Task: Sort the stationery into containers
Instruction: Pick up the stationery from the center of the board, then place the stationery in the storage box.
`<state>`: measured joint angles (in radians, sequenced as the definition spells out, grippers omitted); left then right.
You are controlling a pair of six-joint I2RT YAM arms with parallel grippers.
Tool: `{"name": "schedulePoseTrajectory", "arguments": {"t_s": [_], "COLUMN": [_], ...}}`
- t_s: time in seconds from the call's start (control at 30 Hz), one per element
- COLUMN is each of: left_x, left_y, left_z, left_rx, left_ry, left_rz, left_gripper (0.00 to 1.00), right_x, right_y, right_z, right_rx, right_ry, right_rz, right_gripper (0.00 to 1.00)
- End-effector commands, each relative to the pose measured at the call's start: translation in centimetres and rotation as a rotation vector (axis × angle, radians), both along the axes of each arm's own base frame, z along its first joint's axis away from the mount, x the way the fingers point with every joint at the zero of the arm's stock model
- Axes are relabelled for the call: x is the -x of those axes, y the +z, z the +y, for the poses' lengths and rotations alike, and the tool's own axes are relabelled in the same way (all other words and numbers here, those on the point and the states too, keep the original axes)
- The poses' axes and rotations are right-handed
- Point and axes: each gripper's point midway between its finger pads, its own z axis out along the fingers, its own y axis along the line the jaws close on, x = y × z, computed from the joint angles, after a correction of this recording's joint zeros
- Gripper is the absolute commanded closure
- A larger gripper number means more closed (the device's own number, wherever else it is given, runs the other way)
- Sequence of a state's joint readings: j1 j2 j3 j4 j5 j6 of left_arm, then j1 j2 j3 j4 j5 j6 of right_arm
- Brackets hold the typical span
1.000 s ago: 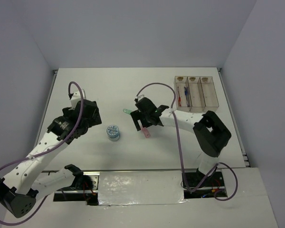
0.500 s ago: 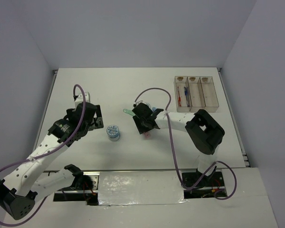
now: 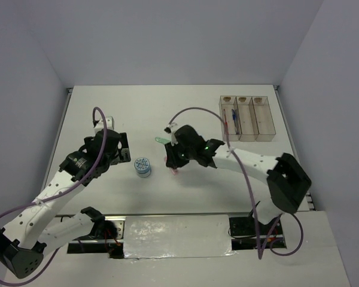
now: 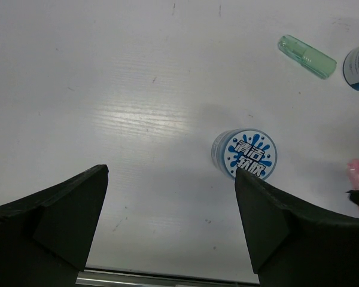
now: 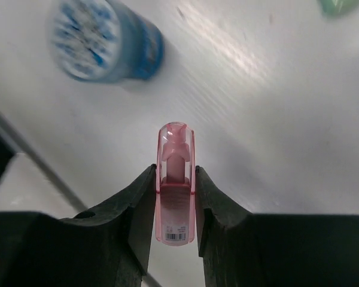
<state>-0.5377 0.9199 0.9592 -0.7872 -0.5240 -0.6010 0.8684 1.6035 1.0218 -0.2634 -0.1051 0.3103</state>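
Right hand (image 5: 175, 179) clamped on pink clip (image 5: 175, 149), long axis in line with its fingers; clear tray (image 3: 262, 119) lies well behind it, back past the wrist

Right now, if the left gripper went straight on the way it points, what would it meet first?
Most likely the blue-white tape roll, which stands ahead of the open left gripper, slightly off its centre line; otherwise the bare table. Depth is unclear.

White bench (image 3: 119, 113) has the clear three-slot tray (image 3: 262, 119) out at 2 o'clock, a blue-white tape roll (image 3: 143, 166) sitting flat face up around 8, and a green clip (image 3: 161, 141) lying at 10 near the middle.
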Motion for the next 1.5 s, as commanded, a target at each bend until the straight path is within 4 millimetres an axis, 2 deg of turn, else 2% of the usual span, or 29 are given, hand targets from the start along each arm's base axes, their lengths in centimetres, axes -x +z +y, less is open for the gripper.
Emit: {"name": "schedulePoseTrajectory", "arguments": {"t_s": [0.0, 0.03, 0.07, 0.13, 0.17, 0.27, 0.3, 0.33, 0.37, 0.4, 0.43, 0.47, 0.5, 0.53, 0.6, 0.63, 0.73, 0.8, 0.83, 0.97, 1.0, 1.13, 1.27, 1.33, 1.4, 1.43, 1.47], "left_x": [-0.2, -0.3, -0.3, -0.2, -0.2, -0.2, -0.2, -0.2, -0.2, -0.2, -0.2, -0.3, -0.2, -0.2, -0.1, 0.0, 0.3, 0.4, 0.4, 0.5, 0.5, 0.6, 0.8, 0.8, 0.8, 0.9, 0.8], "left_y": [0.6, 0.6, 0.7, 0.7, 0.6, 0.7, 0.8, 0.8, 0.7, 0.5, 0.4, 0.3, 0.2, 0.1, 0.2, 0.3, 0.9, 1.1, 1.3, 1.2, 1.2, 1.3, 1.6, 1.7, 1.7, 1.7, 1.8], "left_z": [-0.2, -0.2, -0.3, -0.4, -0.4, -0.8, -1.1, -1.4, -1.5, -1.7, -1.6, -1.6, -1.6, -1.6, -1.8, -2.2, -2.5, -2.6, -2.6, -3.1, -3.2, -3.5, -3.7, -3.7, -3.9, -3.9, -3.9], "left_rx": [0.011, 0.011, 0.014, 0.019, 0.02, 0.034, 0.049, 0.056, 0.057, 0.059, 0.054, 0.05, 0.047, 0.044, 0.049, 0.058, 0.078, 0.089, 0.093, 0.104, 0.104, 0.112, 0.125, 0.127, 0.129, 0.129, 0.13], "left_ry": [-0.021, -0.023, -0.024, -0.028, -0.035, -0.052, -0.067, -0.077, -0.089, -0.096, -0.095, -0.087, -0.086, -0.084, -0.098, -0.119, -0.141, -0.149, -0.153, -0.177, -0.183, -0.204, -0.219, -0.224, -0.234, -0.236, -0.236], "left_rz": [-0.031, -0.032, -0.034, -0.035, -0.035, -0.039, -0.043, -0.045, -0.042, -0.037, -0.031, -0.024, -0.019, -0.015, -0.019, -0.024, -0.048, -0.059, -0.065, -0.061, -0.059, -0.063, -0.075, -0.08, -0.079, -0.078, -0.081], "left_gripper": [0.01, 0.01, 0.01, 0.01, 0.01, 0.01, 0.01, 0.01, 0.01, 0.01, 0.01, 0.01, 0.01, 0.01, 0.01, 0.01, 0.01, 0.01, 0.01, 0.01, 0.01, 0.01, 0.01, 0.01, 0.01, 0.01, 0.01], "right_x": [-3.5, -4.7, -7.1, -11.2, -14.6, -19.7, -21.3, -22.1, -24.0, -25.3, -26.6, -27.8, -28.6, -29.8, -30.9, -31.6, -32.1, -32.2, -31.9, -31.9, -31.6, -31.6, -30.9, -30.9, -31.0, -31.0, -31.1], "right_y": [11.6, 12.1, 11.9, 12.9, 13.2, 13.9, 14.1, 14.3, 15.1, 15.1, 16.8, 15.0, 14.9, 14.1, 13.4, 12.8, 11.9, 11.5, 10.8, 9.6, 9.3, 6.6, 4.5, 3.9, 3.7, 3.9, 4.1], "right_z": [1.4, 0.4, -2.3, -5.8, -10.1, -16.0, -18.7, -20.1, -21.2, -23.6, -24.8, -26.2, -28.8, -30.1, -32.2, -34.1, -37.6, -38.9, -40.2, -41.5, -43.2, -44.2, -45.4, -45.2, -44.6, -44.6, -44.5], "right_rx": [-0.271, -0.252, -0.21, -0.137, -0.07, 0.019, 0.038, 0.063, 0.092, 0.173, 0.212, 0.307, 0.409, 0.469, 0.527, 0.549, 0.65, 0.693, 0.724, 0.749, 0.767, 0.813, 0.872, 0.842, 0.805, 0.794, 0.793], "right_ry": [0.043, 0.017, -0.053, -0.137, -0.256, -0.393, -0.436, -0.463, -0.487, -0.545, -0.582, -0.584, -0.659, -0.685, -0.692, -0.718, -0.754, -0.749, -0.772, -0.802, -0.833, -0.835, -0.858, -0.855, -0.84, -0.858, -0.86], "right_rz": [-0.216, -0.236, -0.233, -0.296, -0.318, -0.363, -0.369, -0.364, -0.39, -0.418, -0.461, -0.454, -0.468, -0.471, -0.48, -0.482, -0.515, -0.532, -0.517, -0.501, -0.479, -0.426, -0.372, -0.355, -0.354, -0.356, -0.355], "right_gripper": [1.0, 1.0, 1.0, 1.0, 1.0, 1.0, 1.0, 1.0, 1.0, 1.0, 1.0, 1.0, 1.0, 1.0, 1.0, 1.0, 1.0, 1.0, 1.0, 1.0, 1.0, 1.0, 0.94, 0.86, 0.69, 0.59, 0.41]}}
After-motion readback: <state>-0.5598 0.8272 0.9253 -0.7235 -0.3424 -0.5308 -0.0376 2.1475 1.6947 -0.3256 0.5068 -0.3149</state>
